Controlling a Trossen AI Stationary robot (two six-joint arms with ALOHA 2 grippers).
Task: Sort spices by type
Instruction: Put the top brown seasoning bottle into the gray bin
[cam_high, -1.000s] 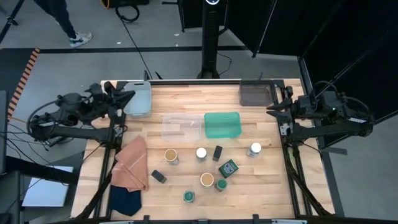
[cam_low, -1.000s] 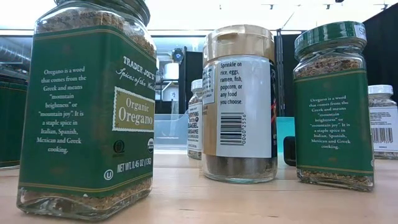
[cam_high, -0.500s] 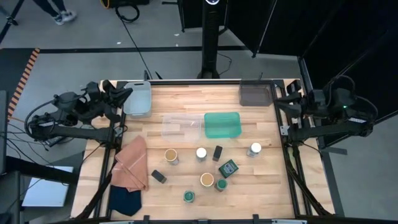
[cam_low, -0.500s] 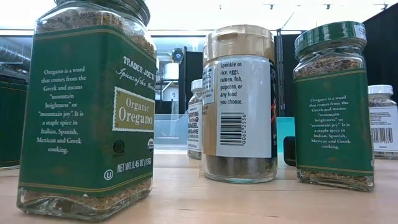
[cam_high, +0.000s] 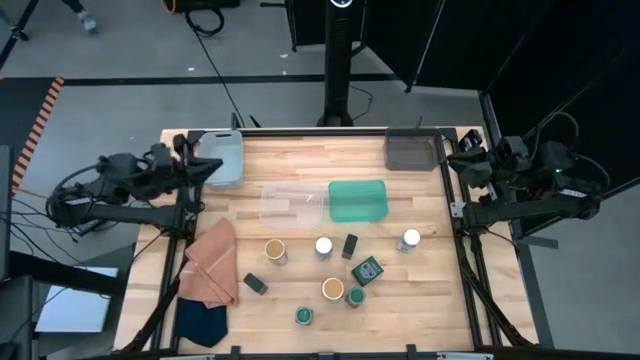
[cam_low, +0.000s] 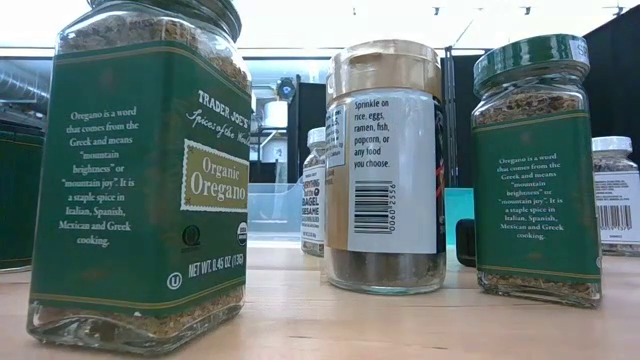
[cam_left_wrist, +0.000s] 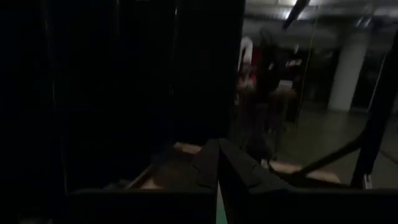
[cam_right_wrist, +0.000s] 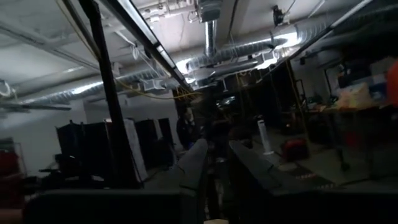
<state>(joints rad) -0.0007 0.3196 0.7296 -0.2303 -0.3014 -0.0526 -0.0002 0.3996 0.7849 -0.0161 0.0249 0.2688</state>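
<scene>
I see both arms folded back at the far corners of the desk (cam_high: 400, 300), neither one over the spices. The left gripper (cam_high: 212, 168) sits at the far left edge, pointing inward beside the pale grey tray (cam_high: 222, 158); in the left wrist view its jaws are pressed together with nothing between them. The right gripper (cam_high: 448, 165) sits at the far right edge, just beside the dark grey tray (cam_high: 410, 152); in the right wrist view its jaws stand a little apart and hold nothing.

The spices are spread over the near half of the desk, all untouched. I count a tan-lidded jar (cam_high: 276, 250) left of centre, a white-lidded jar (cam_high: 324, 246) beside a small dark tin (cam_high: 349, 246), and another white-lidded jar (cam_high: 410, 239) further right. Nearer the front lie a green oregano tin (cam_high: 367, 270), a second tan-lidded jar (cam_high: 333, 290) touching a green-lidded jar (cam_high: 355, 297), one more green-lidded jar (cam_high: 304, 316), and a dark tin (cam_high: 255, 284) by the orange cloth (cam_high: 210, 265). A navy cloth (cam_high: 200, 322) lies below that. The teal tray (cam_high: 357, 200) and a clear tray (cam_high: 291, 203) sit mid-desk.
</scene>
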